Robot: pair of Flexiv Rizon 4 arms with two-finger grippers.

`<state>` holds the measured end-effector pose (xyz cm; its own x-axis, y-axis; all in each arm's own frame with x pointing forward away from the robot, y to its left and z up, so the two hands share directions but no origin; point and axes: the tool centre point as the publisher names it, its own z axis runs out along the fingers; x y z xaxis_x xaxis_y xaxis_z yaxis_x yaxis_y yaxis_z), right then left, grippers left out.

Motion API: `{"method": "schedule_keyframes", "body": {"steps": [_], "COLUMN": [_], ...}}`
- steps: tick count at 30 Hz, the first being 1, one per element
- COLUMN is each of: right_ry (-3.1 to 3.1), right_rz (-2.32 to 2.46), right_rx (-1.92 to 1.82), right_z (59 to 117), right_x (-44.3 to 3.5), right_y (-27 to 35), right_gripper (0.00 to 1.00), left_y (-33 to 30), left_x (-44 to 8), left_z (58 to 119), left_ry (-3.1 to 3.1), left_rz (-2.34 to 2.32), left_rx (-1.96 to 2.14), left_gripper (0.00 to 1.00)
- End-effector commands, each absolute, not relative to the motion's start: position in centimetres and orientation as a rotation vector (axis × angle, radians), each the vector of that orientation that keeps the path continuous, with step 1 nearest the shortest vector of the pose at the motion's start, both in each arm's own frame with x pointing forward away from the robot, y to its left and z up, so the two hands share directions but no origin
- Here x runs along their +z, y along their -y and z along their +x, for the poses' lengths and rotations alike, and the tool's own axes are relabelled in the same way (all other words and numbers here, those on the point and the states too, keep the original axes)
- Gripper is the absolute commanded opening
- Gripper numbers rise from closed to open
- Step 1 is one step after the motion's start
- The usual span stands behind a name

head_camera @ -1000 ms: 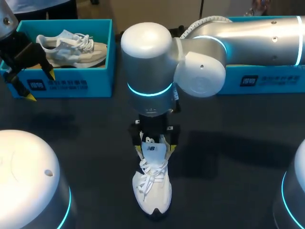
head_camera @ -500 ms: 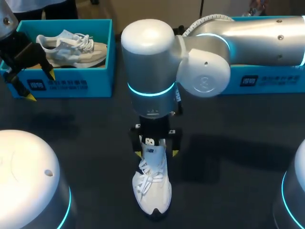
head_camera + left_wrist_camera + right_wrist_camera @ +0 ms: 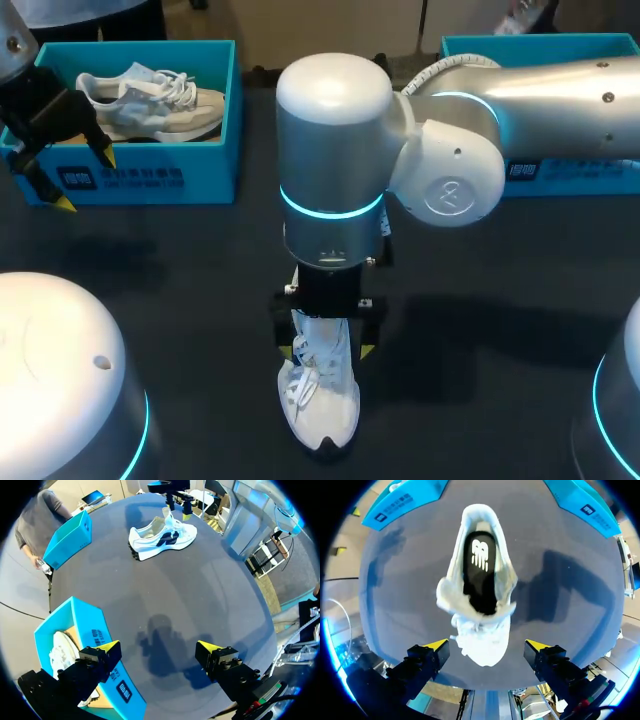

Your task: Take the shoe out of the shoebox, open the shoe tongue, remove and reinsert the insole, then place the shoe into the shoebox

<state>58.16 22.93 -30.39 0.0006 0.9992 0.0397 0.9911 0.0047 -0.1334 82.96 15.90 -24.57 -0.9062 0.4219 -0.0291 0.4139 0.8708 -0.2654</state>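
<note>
Right gripper (image 3: 486, 644) above shoe (image 3: 480, 580), sneaker (image 3: 150, 100) in shoebox (image 3: 130, 180)

Dark grey matte tabletop (image 3: 200, 270), soft shadows on it. Far-left part: blue open-top box (image 3: 150, 180) w/ dark printing (image 3: 120, 178) on its front wall, tan liner inside. Spare sneaker (image 3: 150, 100) lies in the box: cream/grey, white laces, toe twd the box's right end. Left wrist view: same box (image 3: 85, 625), sneaker (image 3: 62, 655) partly visible inside.
</note>
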Motion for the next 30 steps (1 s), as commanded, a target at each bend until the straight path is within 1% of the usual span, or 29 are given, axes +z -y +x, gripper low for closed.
{"method": "schedule_keyframes", "body": {"steps": [1,3,4,5,6,7,10,12,16,18,23,25,27,30], "right_ry": [1.955,1.961,1.965,1.972,1.977,1.982,1.992,2.004,2.02,2.04,2.064,2.063,2.051,2.063], "right_rz": [-2.401,-2.407,-2.408,-2.412,-2.418,-2.421,-2.408,-2.395,-2.362,-2.354,-2.343,-2.341,-2.352,-2.372], "right_rx": [0.08,0.084,0.082,0.071,0.065,0.056,0.036,0.007,-0.008,-0.038,-0.082,-0.077,-0.052,-0.043], "right_z": [57.0,56.6,56.6,56.6,56.6,56.6,57.1,57.9,59.6,60.4,62.3,62.9,63.2,62.9], "right_x": [-29.5,-29.2,-29.2,-29.3,-29.3,-29.4,-29.8,-30.3,-31.3,-31.5,-32.6,-33.1,-33.4,-32.4], "right_y": [-24.4,-24.8,-24.9,-24.9,-25.0,-25.0,-24.7,-24.4,-24.0,-24.0,-23.8,-23.8,-23.7,-23.9], "right_gripper": [1.0,0.73,0.66,0.5,0.46,0.35,0.28,0.28,0.24,0.18,0.2,0.19,0.2,0.22], "left_y": [-15.9,-15.9,-15.9,-15.9,-15.9,-15.9,-15.9,-15.9,-15.9,-15.9,-15.9,-15.9,-15.9,-15.9], "left_x": [-24.5,-24.5,-24.5,-24.5,-24.5,-24.5,-24.5,-24.5,-24.5,-24.5,-24.5,-24.5,-24.5,-24.5], "left_z": [82.9,82.9,82.9,82.9,82.9,82.9,82.9,82.9,82.9,82.9,82.9,82.9,82.9,82.9], "left_ry": [3.009,3.009,3.009,3.009,3.009,3.009,3.009,3.009,3.009,3.009,3.009,3.009,3.009,3.009], "left_rz": [-0.674,-0.674,-0.674,-0.674,-0.674,-0.674,-0.674,-0.674,-0.674,-0.674,-0.674,-0.674,-0.674,-0.674], "left_rx": [0.41,0.41,0.41,0.41,0.41,0.41,0.41,0.41,0.41,0.41,0.41,0.41,0.41,0.41], "left_gripper": [1.0,1.0,1.0,1.0,1.0,1.0,1.0,1.0,1.0,1.0,1.0,1.0,1.0,1.0]}}
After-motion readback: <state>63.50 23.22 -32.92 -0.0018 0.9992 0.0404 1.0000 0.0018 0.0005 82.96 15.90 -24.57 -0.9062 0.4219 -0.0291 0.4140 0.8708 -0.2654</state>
